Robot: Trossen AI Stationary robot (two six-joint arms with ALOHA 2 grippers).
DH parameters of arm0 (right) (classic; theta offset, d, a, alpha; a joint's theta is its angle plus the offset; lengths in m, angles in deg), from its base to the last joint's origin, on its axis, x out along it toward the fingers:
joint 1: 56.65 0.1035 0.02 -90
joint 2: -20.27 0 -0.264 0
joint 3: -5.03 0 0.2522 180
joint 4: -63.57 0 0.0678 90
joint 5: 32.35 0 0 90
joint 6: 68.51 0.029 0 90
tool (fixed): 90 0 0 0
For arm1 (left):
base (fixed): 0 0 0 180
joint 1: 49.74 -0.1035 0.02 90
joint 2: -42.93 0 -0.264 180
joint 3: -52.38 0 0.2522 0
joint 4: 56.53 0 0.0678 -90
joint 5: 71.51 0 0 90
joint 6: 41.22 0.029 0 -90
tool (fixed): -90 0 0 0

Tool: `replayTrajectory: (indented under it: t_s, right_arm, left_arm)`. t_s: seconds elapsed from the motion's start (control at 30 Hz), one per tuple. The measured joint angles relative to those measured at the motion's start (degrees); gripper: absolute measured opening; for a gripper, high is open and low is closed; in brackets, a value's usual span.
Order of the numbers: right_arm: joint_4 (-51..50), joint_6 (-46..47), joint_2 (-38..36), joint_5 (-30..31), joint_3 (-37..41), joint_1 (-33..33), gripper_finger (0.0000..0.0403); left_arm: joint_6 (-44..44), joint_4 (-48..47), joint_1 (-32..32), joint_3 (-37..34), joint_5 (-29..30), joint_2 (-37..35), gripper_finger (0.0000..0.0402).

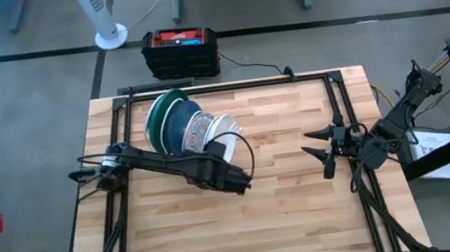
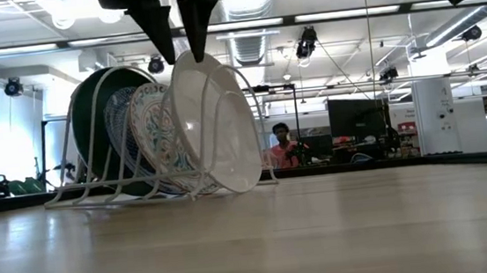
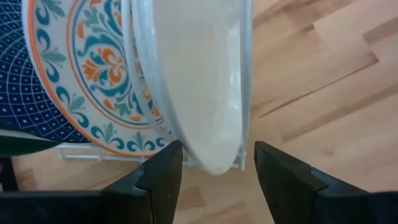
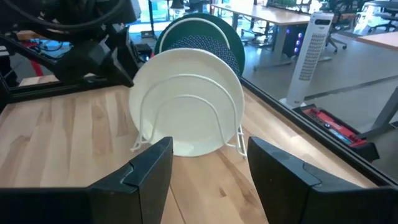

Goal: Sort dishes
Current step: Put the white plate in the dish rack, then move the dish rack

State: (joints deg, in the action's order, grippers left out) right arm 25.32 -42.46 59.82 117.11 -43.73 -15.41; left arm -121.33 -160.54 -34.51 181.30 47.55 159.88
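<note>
White plate (image 3: 199,81) between spread fingers of left gripper (image 3: 214,165) (not clamped); right gripper (image 1: 321,154) open, well apart.

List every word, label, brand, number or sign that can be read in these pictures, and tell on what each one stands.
No text can be read.
Red and black case on the floor: its top label is too blurred to read.
White sheet beside the right arm: print too small to read.
Plates and wire rack: patterns only, no words.
</note>
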Motion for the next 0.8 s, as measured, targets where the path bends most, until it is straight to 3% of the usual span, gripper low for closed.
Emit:
replayTrajectory:
  t_s: [0.8]
  right_arm:
    - [-0.8, 1.0, 0.0, 0.0, 0.0, 0.0, 0.0199]
  left_arm:
    - [1.4, 0.3, 0.3, -1.5, -15.2, 0.1, 0.0187]
